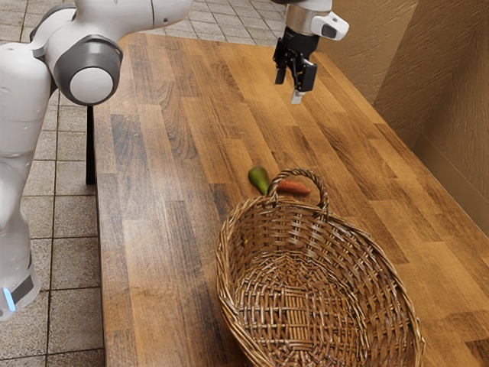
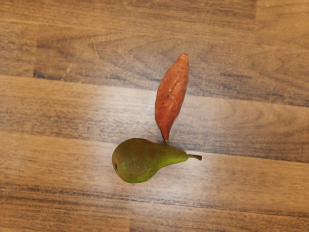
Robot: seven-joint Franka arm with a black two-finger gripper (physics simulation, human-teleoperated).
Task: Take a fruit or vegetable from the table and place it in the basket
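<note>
Beside the pear [image 2: 137, 160], sweet potato [image 2: 172, 94]

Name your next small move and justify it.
I'd probably bring the open black gripper over the middle of the reddish, tapered sweet potato before lowering. The gripper is empty and above the brown wooden table. The potato is slim, and only its pointed end comes close to the green pear, so its middle seems to leave room for both fingers.

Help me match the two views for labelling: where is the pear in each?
Exterior view: the pear lies near the middle, just beyond the basket.
Wrist view: near the middle, at the thinner end of the sweet potato.
Shared landmark: that reddish sweet potato.
</note>
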